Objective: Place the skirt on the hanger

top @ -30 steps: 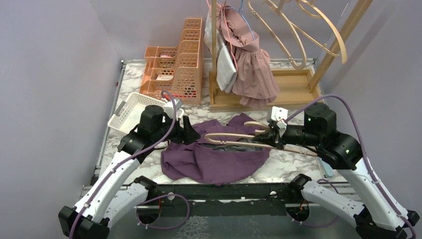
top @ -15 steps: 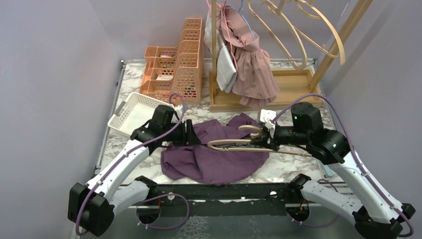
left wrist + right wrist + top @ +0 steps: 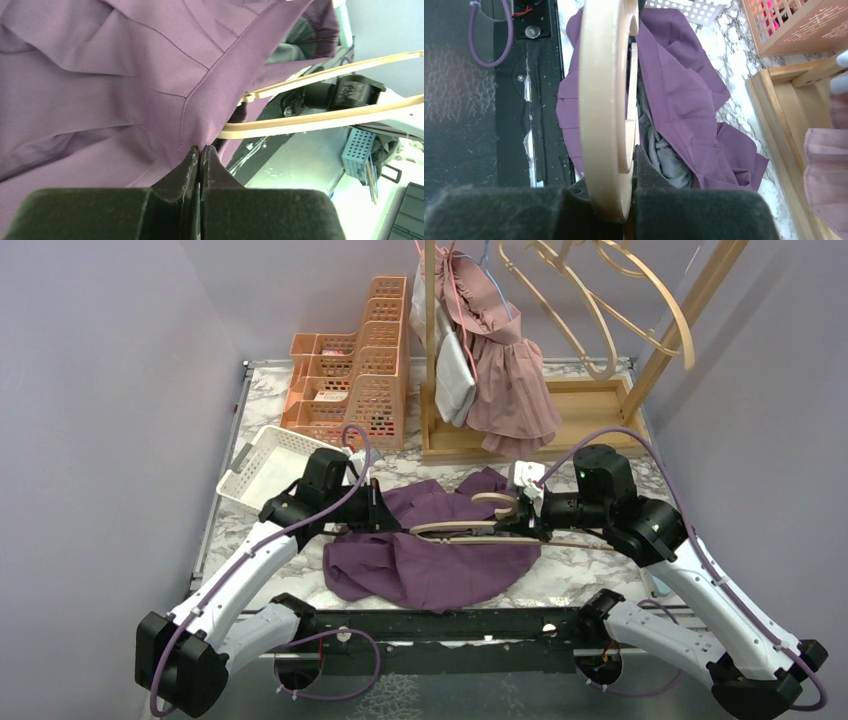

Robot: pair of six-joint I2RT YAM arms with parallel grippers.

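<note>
- Since half a second ago the right jaws have brought the hanger closer to the left jaws; they grip its wooden bar.
- The left jaws have just closed on a fold of the purple skirt, which lies on the counter between both jaws, under the hanger.
- Behind the left jaws, the orange tiered basket holds small pink and white items.

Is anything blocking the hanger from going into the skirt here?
Nothing visible. The left gripper pinches the skirt fabric, and the right gripper holds the hanger, whose end lies over the skirt.
</note>
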